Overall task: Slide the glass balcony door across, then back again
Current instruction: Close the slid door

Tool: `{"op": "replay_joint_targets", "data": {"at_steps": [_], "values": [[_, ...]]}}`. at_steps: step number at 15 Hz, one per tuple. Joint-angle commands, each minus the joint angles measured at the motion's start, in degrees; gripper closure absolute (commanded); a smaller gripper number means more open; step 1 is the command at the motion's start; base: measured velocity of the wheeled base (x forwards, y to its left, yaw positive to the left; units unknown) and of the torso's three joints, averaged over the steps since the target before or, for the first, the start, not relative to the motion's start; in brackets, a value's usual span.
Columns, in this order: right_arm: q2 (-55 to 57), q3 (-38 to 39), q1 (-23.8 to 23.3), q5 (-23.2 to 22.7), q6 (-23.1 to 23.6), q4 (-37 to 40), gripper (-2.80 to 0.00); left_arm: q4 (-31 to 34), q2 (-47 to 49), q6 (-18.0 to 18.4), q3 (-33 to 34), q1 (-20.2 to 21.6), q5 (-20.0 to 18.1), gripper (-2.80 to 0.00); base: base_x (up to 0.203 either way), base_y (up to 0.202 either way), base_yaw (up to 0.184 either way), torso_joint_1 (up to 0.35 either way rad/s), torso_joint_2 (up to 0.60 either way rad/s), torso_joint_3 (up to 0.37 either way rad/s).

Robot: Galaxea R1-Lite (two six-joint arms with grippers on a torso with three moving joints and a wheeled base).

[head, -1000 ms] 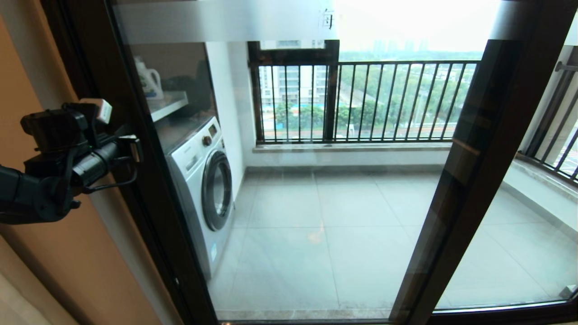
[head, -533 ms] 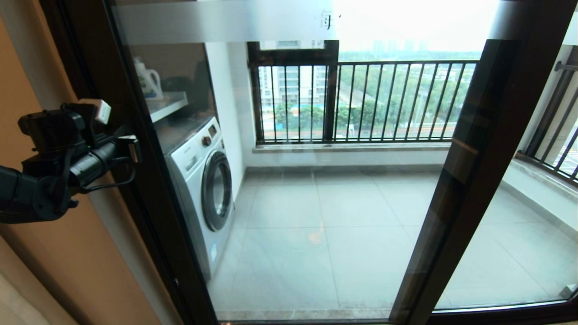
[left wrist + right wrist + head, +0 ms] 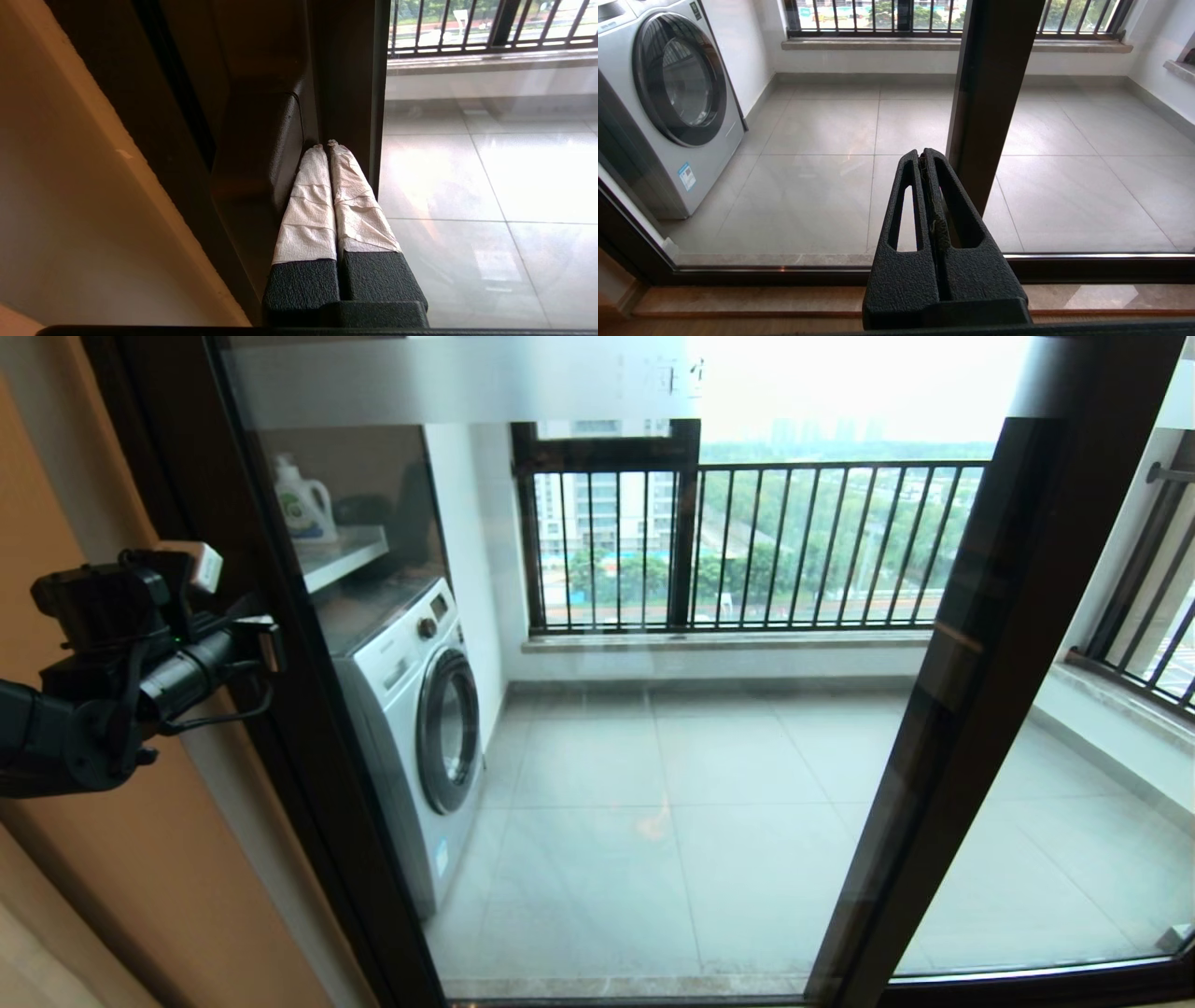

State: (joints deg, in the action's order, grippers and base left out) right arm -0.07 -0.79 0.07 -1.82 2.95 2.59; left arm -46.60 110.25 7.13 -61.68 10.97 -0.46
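Note:
The glass balcony door [image 3: 653, 784] fills the head view, with a frosted band [image 3: 448, 378] across its top. Its dark left stile [image 3: 280, 728] leans past my left gripper [image 3: 261, 649]. In the left wrist view that gripper [image 3: 325, 147] is shut, its white-taped fingers [image 3: 308, 200] pressed together with nothing between them. Their tips rest against the dark door frame [image 3: 345, 70], right beside the black handle [image 3: 261, 154]. My right gripper [image 3: 923, 156] is shut and empty, held low before the glass near a dark upright stile [image 3: 994, 84]. It is out of the head view.
Behind the glass stand a white washing machine [image 3: 420, 709], a shelf with a detergent bottle [image 3: 301, 504], grey floor tiles and a railed window [image 3: 747, 541]. A beige wall [image 3: 140, 877] lies left of the door. The floor track [image 3: 784, 270] runs below.
The door's left stile and my left gripper have shifted slightly to the left together, uncovering more of the detergent bottle. The right arm's earlier state is not shown.

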Motion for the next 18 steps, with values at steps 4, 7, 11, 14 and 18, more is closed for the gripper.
{"op": "replay_joint_targets", "data": {"at_steps": [4,7,11,14,18], "values": [[0.07,0.0,0.01,-0.03,0.04,0.04,0.0,-0.33,0.25,0.26,-0.65,0.72,-0.64,0.0,0.0,0.0,0.0,0.0,0.0,0.0],[0.07,0.0,0.01,-0.03,0.04,0.04,0.0,-0.33,-0.62,0.0,-0.68,0.72,-1.56,0.0,0.0,0.0,0.0,0.0,0.0,0.0],[0.07,0.0,0.01,-0.03,0.04,0.04,0.0,-0.24,-4.9,-0.95,0.5,0.72,-2.7,0.0,0.0,0.0,0.0,0.0,0.0,0.0],[0.07,0.0,0.01,-0.03,0.04,0.04,0.0,0.07,-10.28,-3.82,2.98,1.86,-4.99,0.0,0.0,0.0,0.0,0.0,0.0,0.0],[0.07,0.0,0.01,-0.03,0.04,0.04,0.0,-0.14,-11.72,-4.93,8.04,6.93,-7.4,0.0,0.0,0.0,0.0,0.0,0.0,0.0]]}}
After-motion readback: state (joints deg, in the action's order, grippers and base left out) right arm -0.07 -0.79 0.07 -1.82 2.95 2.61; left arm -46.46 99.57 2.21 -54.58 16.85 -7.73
